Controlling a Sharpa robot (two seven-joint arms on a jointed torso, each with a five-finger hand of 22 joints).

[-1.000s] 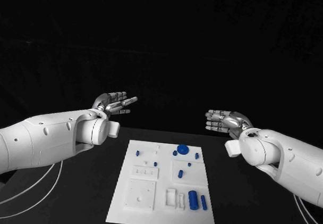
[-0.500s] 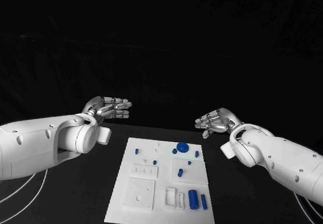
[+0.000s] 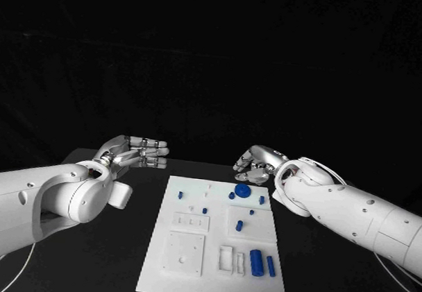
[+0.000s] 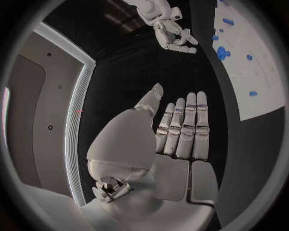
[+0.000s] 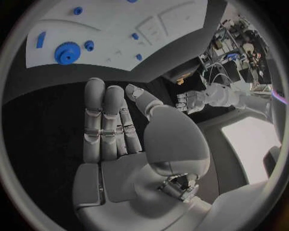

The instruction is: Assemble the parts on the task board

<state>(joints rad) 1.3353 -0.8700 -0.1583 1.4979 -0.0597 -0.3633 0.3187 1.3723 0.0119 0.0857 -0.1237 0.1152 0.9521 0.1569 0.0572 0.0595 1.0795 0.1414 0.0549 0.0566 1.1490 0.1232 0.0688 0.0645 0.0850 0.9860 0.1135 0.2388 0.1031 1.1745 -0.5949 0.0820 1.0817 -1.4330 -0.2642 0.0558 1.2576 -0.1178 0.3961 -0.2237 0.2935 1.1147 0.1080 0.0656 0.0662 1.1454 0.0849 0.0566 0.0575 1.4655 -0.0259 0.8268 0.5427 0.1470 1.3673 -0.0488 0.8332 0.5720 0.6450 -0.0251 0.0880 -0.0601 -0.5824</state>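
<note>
The right robot hand (image 3: 254,165) has swung in and down, now hovering just beyond the task board's (image 3: 213,285) far edge, above the blue gear (image 3: 241,190), fingers apart and holding nothing. The left robot hand (image 3: 137,151) has risen a little, open, off the board's far left corner. Looks like a reach for the gear. Bare worktop (image 3: 104,261) flanks both long edges.

the black table (image 3: 329,283) carries one thing directly: the white task board (image 3: 190,283), lying flat in its middle, with bare dark surface on both sides of it.
</note>
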